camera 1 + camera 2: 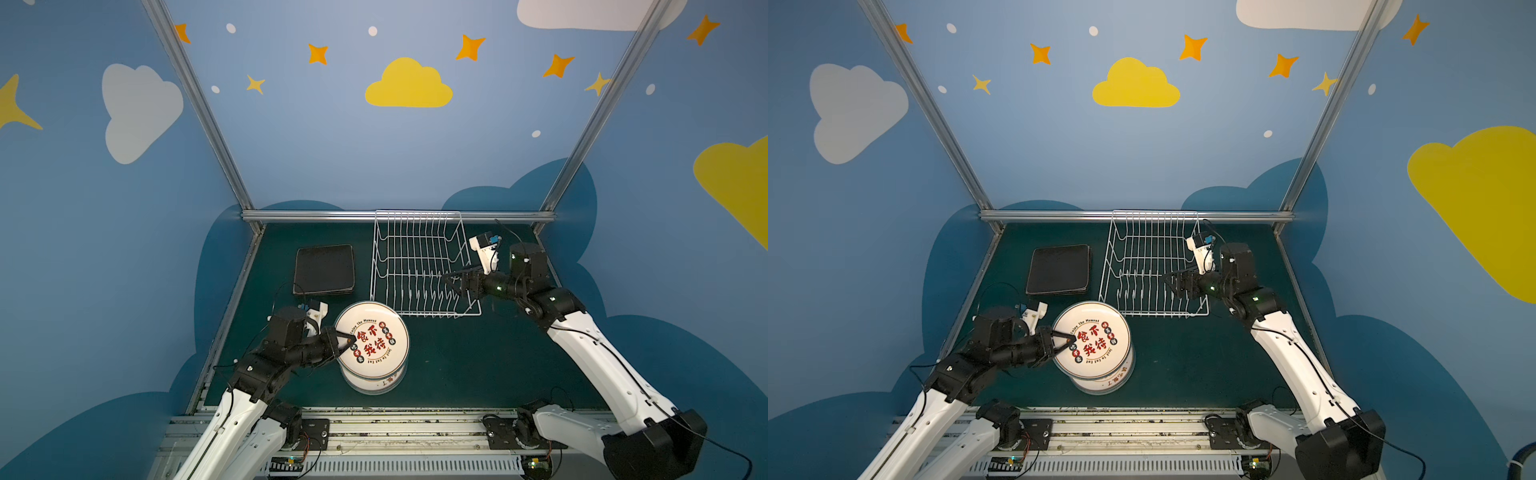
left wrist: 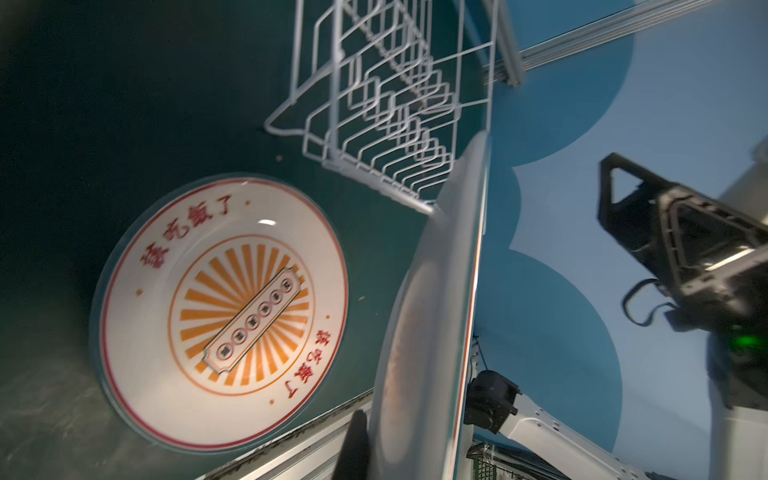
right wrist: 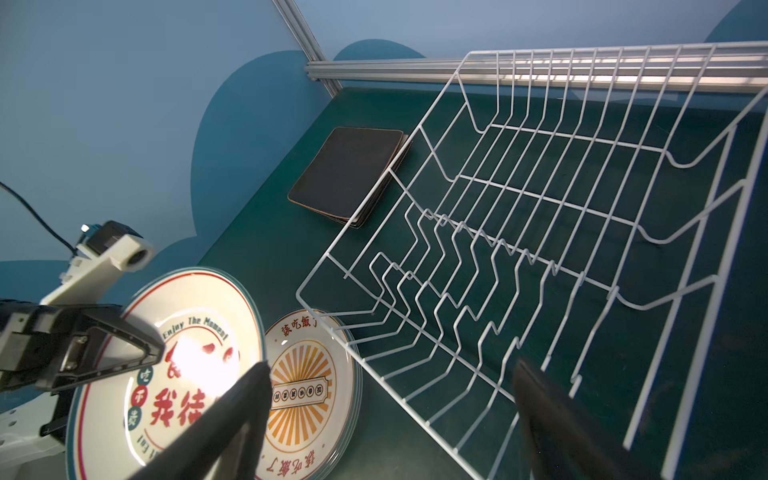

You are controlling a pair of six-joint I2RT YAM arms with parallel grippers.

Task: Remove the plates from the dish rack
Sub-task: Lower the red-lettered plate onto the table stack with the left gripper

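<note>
One wire dish rack, one stack of three square black-backed plates at its 9 o'clock, one round plate clamped at the rim by the left gripper over a round stack at 7 o'clock, right gripper spread wide, empty, at 4 o'clock

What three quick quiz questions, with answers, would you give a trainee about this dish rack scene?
1. True or false: a plate stands in the dish rack.
2. What is the left gripper shut on? A) the round plate with red characters; B) a mug; C) nothing.
3. Fill in: the right gripper, beside the rack, has its jaws ____.

Key: 1 false; 2 A; 3 open.
</note>
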